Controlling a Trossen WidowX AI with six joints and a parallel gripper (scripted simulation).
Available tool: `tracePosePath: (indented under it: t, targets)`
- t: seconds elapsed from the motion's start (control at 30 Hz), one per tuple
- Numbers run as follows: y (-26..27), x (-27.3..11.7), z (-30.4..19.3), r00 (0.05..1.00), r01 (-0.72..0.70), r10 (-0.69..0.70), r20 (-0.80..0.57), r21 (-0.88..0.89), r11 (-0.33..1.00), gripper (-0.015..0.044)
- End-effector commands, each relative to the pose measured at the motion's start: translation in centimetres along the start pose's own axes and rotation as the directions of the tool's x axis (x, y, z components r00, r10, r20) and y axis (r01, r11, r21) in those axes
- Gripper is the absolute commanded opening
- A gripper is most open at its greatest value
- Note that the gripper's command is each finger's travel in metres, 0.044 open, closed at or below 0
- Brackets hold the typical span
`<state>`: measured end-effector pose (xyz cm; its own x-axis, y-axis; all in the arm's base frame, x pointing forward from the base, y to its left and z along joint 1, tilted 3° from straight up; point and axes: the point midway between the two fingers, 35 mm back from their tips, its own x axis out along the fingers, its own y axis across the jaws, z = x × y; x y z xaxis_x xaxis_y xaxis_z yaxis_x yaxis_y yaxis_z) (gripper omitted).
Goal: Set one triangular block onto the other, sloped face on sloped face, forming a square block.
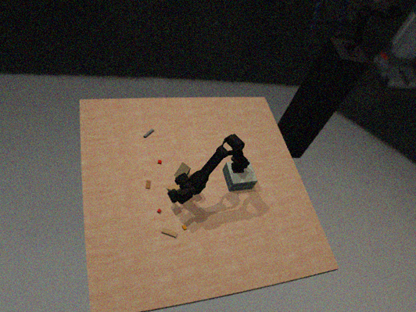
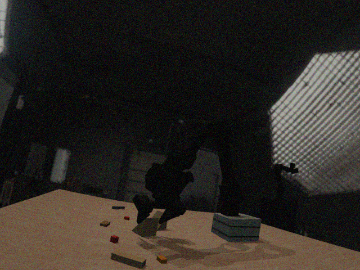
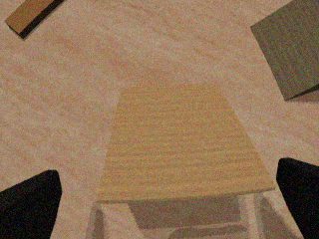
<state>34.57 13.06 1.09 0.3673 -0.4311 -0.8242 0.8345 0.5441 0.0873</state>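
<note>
Block under the hand: one triangular block stood on the table, its sloped face apparently upward, below and between the fingers.
Gripper: the gripper was spread wide and pinched nothing; one finger showed on either side of the block in the wrist view. Contact could not be told.
Grip: the step seemed to be a descent for the grasp. Good practice called for centring the block, squaring the pads to its ends and going low enough for a firm hold, without scraping the tabletop. The gap looked narrower on the right of the wrist view, so a small correction might have helped.
Other block: the second triangular block stood near, apart and turned at an angle. A wide finger could have nudged it.
Later turn: the lifted block would have needed flipping and aligning, slope to slope, before a gentle release.
Surroundings: a small brown block and a red cube lay apart from the pair.
Progress: early; nothing was stacked.
</note>
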Motion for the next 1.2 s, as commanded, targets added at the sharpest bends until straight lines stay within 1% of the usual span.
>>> tracePosePath:
  t: [0.0,0.53,0.7,0.9,1.17]
  targets:
    - [-0.4,1.2,-0.3,1.000,0.014,-0.014,-0.003,-0.013,1.000,0.0440]
    - [-0.5,3.8,-0.3,1.000,0.014,-0.014,-0.001,-0.013,1.000,0.0440]
    - [-0.5,4.0,-0.3,1.000,0.014,-0.014,0.000,-0.013,1.000,0.0440]
    - [-0.5,4.0,-0.3,1.000,0.014,-0.014,0.000,-0.013,1.000,0.0282]
    - [-0.5,4.0,-0.3,1.000,0.014,-0.014,0.000,-0.013,1.000,0.0229]
